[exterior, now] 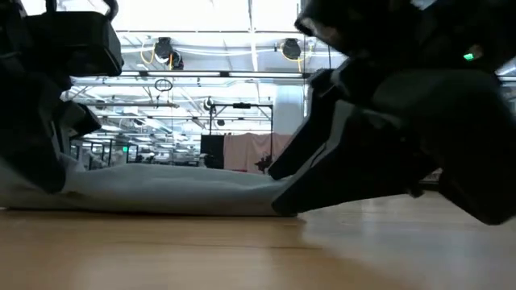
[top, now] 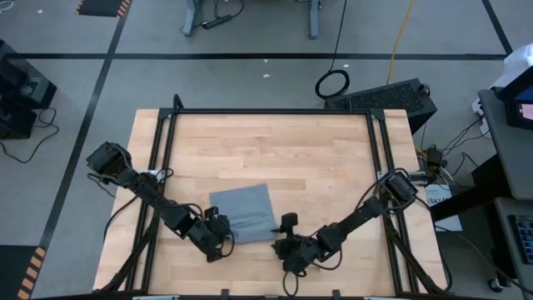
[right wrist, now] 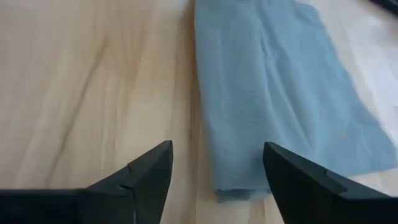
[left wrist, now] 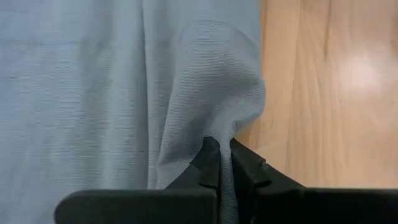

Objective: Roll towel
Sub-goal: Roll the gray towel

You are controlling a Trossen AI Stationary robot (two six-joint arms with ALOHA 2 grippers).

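The towel looks light, limp and thin, so pinch its near edge. The left gripper nips one corner; the right gripper hovers nearby, fingers spread.

Left end effector clamped, right end effector spread

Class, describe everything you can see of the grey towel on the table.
The towel is plain grey, soft, finely ribbed cloth lying mostly flat on the wooden table near its front edge. The left end effector is shut on one bunched edge. The right end effector is open, beside the other edge, not gripping.
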